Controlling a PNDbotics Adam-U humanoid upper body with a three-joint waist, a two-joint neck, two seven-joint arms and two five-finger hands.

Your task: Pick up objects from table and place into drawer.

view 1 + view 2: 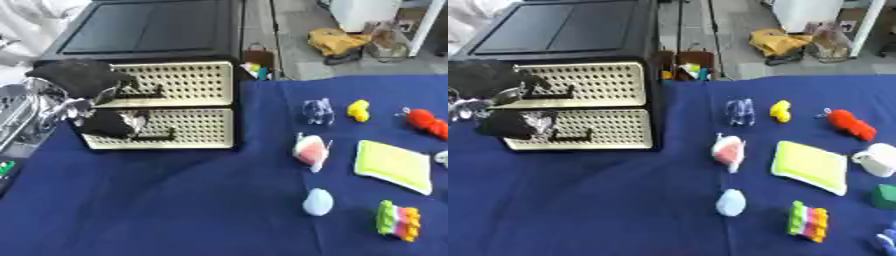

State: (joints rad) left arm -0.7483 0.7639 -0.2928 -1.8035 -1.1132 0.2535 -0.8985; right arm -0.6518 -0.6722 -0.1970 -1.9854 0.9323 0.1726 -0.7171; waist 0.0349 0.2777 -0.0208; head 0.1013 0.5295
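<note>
A: Which step is this?

B: I judge it to be opening the drawer unit (166,100). Both drawer fronts look flush and closed, and none of the objects appears to be in hand. The left hand (92,100) sits in front of the unit's left side, level with the upper drawer (179,82) and lower drawer (171,129).

A: Are the fingers on a handle?

B: They curl near the black handle of the upper drawer (144,92), which lies just to their right, but I can't tell if they hook it. The dark hand blurs against it.

A: Where are the things to be stored?

B: Well to the right of the fingers, on the blue cloth (157,200): a pink-and-white piece (311,151), a pale blue egg shape (318,202), a yellow-green pad (394,165), a red toy (849,124), a white cup (878,159).

A: Next move?

B: Probably catch the handle and pull straight toward the robot.

A: The right hand?

B: Not visible.
</note>
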